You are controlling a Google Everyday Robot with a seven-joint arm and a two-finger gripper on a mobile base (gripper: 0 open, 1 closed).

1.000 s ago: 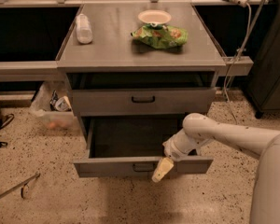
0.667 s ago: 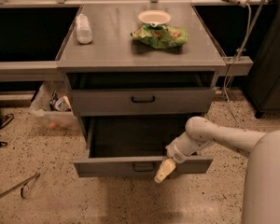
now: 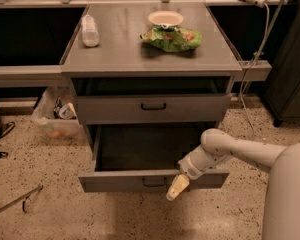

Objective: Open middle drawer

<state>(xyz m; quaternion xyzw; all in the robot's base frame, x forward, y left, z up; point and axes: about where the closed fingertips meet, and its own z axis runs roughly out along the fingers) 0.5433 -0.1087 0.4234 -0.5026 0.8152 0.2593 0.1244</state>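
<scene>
Camera view: the wide grey metal middle drawer (image 3: 115, 181) stays pulled out, while the pale hand (image 3: 177, 187), spread or closed I cannot tell, has eased off just beside its small black handle (image 3: 154, 182), so the opening looks done.

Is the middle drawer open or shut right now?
Open. The middle drawer is pulled well out, its dark inside showing; the gripper is at its front panel.
</scene>
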